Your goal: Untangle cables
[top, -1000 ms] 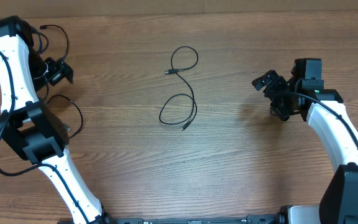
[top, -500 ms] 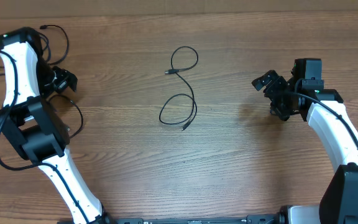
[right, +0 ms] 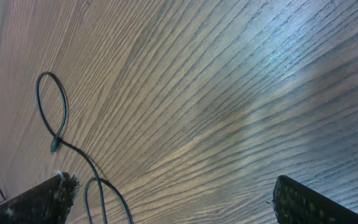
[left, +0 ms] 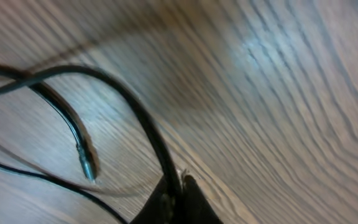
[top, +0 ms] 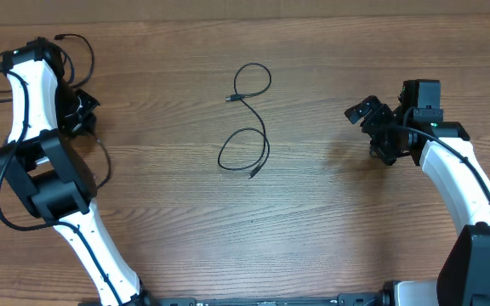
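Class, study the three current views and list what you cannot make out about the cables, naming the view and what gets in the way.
- Overhead: the tangled cables near the left edge lie partly under the left arm, so they cannot be counted.
- Left wrist: blur hides the plug type. The cable pinched in the left gripper runs off the left edge.
- Right wrist: the loose cable is cut off at the bottom edge.

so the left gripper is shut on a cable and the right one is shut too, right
No, the right gripper is open: the right wrist view shows its fingers wide apart. The left gripper is shut on a cable.
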`<state>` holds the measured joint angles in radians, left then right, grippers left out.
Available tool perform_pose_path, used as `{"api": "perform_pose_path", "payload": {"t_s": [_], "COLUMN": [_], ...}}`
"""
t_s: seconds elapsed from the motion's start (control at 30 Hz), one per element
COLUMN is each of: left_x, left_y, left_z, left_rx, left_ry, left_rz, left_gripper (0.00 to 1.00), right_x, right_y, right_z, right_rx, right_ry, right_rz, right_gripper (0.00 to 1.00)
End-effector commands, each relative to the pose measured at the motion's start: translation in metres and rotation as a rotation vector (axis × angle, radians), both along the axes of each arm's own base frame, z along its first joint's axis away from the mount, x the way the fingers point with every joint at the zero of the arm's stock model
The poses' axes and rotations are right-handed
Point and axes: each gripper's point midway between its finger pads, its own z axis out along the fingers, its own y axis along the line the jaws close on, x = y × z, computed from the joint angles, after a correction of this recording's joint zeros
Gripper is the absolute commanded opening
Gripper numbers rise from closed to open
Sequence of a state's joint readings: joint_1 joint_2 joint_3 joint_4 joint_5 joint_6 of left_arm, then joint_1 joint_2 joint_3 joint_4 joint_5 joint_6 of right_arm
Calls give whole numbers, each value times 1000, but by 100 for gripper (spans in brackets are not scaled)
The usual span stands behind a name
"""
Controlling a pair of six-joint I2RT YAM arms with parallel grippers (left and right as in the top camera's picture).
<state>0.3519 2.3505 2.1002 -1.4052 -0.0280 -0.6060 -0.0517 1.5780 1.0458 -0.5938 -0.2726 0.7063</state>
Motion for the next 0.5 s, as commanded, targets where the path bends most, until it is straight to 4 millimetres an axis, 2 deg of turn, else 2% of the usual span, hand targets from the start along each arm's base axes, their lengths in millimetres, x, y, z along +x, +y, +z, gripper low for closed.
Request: {"api": "perform_pose_path", "payload": {"t_s": [0.0, 0.2, 0.47], "left_x": [-9, -1, 3], "left_y": [25, 52, 67], "left_z": [1, 1, -2], "left_rx": [143, 203, 112], "left_ry": [46, -13, -104], "left_rz": [66, 119, 434], "left_gripper": [4, 4, 4], "right_x": [7, 7, 7], "right_y": [-3, -3, -3], "right_z": [8, 8, 8], "right_rx": [-12, -12, -12], "right_ry": [-26, -27, -27], "right_rz": [-3, -3, -3], "right_gripper": [100, 100, 100]}}
